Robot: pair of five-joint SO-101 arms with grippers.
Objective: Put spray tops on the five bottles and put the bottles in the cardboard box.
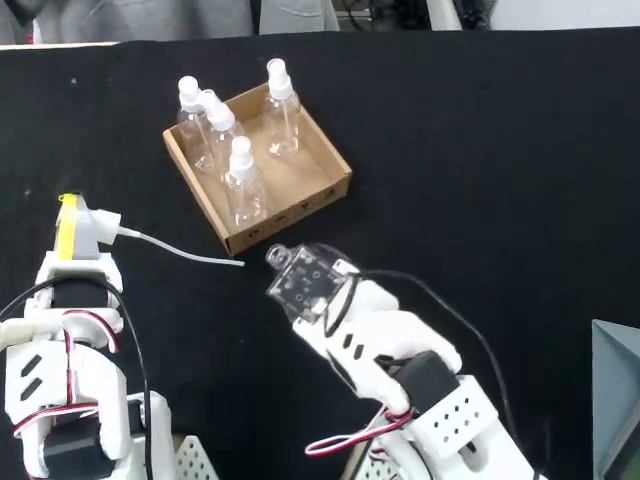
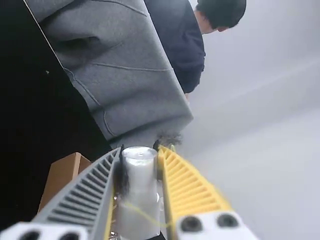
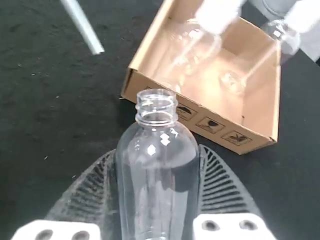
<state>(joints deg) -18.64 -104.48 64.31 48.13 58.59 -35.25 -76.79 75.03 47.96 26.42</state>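
The cardboard box [image 1: 300, 203] sits on the desk [image 1: 480, 150], left of centre and towards the far side. Four bottles [image 1: 245, 185] stand in it, three along its left side and one at the far corner. Before the box, a fifth bottle [image 3: 155, 165] sits between the right jaws, neck towards the box. Farther left, the left jaws hold a spray top [image 2: 137, 185], and its tube [image 1: 190, 255] ends near the box's near corner.
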